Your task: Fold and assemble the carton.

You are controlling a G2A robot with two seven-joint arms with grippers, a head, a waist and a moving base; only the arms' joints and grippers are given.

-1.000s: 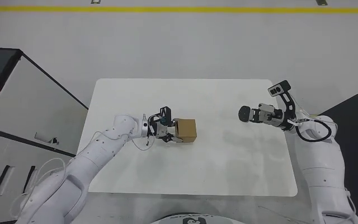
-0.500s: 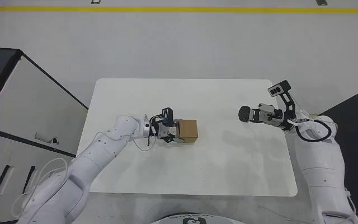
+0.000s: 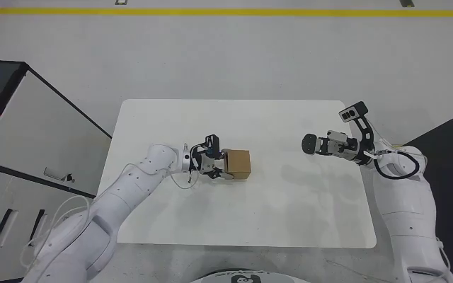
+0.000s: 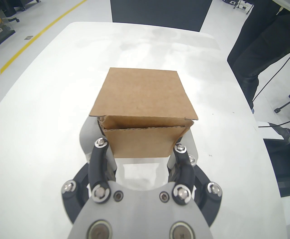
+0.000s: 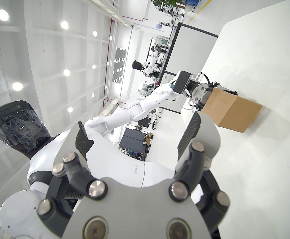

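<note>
A small brown carton [image 3: 238, 164] lies on its side near the middle of the white table [image 3: 283, 212]. In the left wrist view the carton [image 4: 142, 99] shows a folded flap on its near end with a ragged seam. My left gripper [image 3: 214, 165] is at that end, and its fingers [image 4: 91, 133] press on both sides, shut on the carton. Above the table's right side my right gripper [image 3: 309, 144] hangs open with nothing between its pads [image 5: 189, 129]. It faces the carton [image 5: 231, 111] and the left gripper [image 5: 199, 97] from a distance.
A glass-and-black partition [image 3: 28, 120] stands beside the table's left edge. A dark panel [image 4: 158, 13] and a standing person's dark trousers [image 4: 260, 45] are past the table's right edge. Bare tabletop lies between the carton and my right gripper.
My left gripper and the carton have shifted slightly to the right across the table. The right arm has kept still.
</note>
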